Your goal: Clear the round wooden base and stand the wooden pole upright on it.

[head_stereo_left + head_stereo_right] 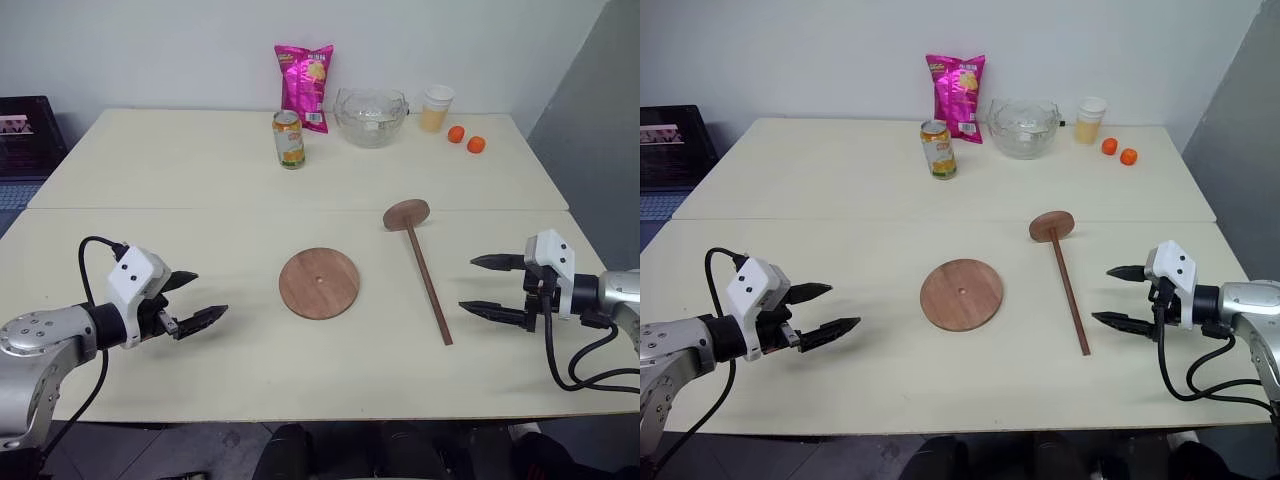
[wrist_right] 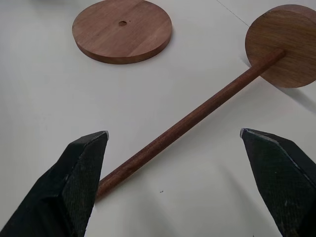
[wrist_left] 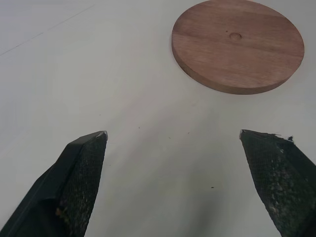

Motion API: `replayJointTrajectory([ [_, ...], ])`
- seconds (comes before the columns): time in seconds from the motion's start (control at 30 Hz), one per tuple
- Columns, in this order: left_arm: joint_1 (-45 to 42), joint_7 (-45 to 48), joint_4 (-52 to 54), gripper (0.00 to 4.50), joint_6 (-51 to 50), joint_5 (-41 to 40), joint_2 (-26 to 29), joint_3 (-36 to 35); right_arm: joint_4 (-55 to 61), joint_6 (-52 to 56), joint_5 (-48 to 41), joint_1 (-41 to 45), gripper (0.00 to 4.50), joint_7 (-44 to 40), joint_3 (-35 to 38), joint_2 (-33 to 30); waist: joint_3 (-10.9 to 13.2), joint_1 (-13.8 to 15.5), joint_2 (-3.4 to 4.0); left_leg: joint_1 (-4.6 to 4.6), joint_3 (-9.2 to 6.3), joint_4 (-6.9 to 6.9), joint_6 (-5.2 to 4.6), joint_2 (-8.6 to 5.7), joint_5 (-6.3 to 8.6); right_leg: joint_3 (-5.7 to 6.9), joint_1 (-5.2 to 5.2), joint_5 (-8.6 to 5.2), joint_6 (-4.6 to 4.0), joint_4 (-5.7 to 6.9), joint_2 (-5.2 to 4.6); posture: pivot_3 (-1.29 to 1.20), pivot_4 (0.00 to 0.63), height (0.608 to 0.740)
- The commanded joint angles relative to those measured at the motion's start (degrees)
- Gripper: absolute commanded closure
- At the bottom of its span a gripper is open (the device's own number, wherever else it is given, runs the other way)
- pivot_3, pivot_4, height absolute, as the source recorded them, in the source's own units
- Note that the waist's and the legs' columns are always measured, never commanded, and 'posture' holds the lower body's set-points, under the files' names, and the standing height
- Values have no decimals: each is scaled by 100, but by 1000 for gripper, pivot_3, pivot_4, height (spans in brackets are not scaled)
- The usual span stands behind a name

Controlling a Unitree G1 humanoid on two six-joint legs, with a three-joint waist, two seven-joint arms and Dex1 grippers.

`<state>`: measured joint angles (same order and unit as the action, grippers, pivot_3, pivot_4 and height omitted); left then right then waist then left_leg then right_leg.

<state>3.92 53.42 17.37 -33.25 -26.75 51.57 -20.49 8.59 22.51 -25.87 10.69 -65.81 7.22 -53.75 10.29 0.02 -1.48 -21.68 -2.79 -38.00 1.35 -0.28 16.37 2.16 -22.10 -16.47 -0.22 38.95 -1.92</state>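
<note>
Lying just beside wide-open, empty right tool (image 1: pixel 487 286) – wooden pole (image 1: pixel 428 284), left tool (image 1: pixel 203 298) open too

You've got a pale counter (image 1: pixel 180 170), two slabs with a seam running across mid-depth. Round wooden base (image 1: pixel 319 283) lies flat dead centre on the near slab, nothing on it. Wooden pole (image 1: pixel 427 280) lies on its side at 3 o'clock from the base, apart from it, disc end at the seam, bare tip toward you. Far slab, 12 to 1 o'clock: drink can (image 1: pixel 289 139), pink snack bag (image 1: pixel 305 87), glass bowl (image 1: pixel 371 117), cup (image 1: pixel 436 108), two small oranges (image 1: pixel 466 139).
</note>
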Motion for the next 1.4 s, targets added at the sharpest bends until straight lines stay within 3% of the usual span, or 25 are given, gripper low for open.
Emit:
replayJointTrajectory([
  [0.03, 4, 54, 84, 30, 91, -25, 100, -150, 129, -43, -15, 74, 0, 21, 129, -29, 0, 0, 0, 0, 0, 0, 0, 0, 0, 0, 0, 0, 0, 0, 0, 0, 150, 740],
  [0.57, 17, 204, 283, 30, 469, -65, 199, -338, -119, -164, 99, 279, 0, -22, 79, -62, 0, 0, 0, 0, 0, 0, 0, 0, 0, 0, 0, 0, 0, 0, 0, 0, 150, 740],
  [0.7, 138, 520, 658, 30, 438, -124, 472, -220, -198, -135, 98, 409, 0, -82, 89, -109, 3, -1, 5, -1, 2, -1, 0, 0, 0, -2, 0, 0, 0, -1, -1, 0, 150, 740],
  [0.9, -424, 390, 1236, 30, 318, -266, 403, 228, -200, -3, -1, 656, 0, -134, 124, -103, 6, 0, 9, -1, 2, -1, 0, -1, 0, 0, 0, 0, 0, 1, -1, 0, 150, 740],
  [1.17, -1091, 260, 1586, 30, 164, -379, 151, 1095, 316, 1861, -813, 1541, 0, 404, 18, 43, 10, -15, 15, -1, 4, -1, 0, 2, 0, -4, -2, 1, 0, 3, 5, 0, 150, 740],
  [1.4, -1530, 160, 1405, 30, 396, -82, -180, 1772, 178, 4383, -364, 2708, 0, 1991, -1009, 405, 10, -19, 15, -8, 2, -3, 0, 0, -1, -3, -7, 1, 0, 2, 6, 0, 150, 740],
])
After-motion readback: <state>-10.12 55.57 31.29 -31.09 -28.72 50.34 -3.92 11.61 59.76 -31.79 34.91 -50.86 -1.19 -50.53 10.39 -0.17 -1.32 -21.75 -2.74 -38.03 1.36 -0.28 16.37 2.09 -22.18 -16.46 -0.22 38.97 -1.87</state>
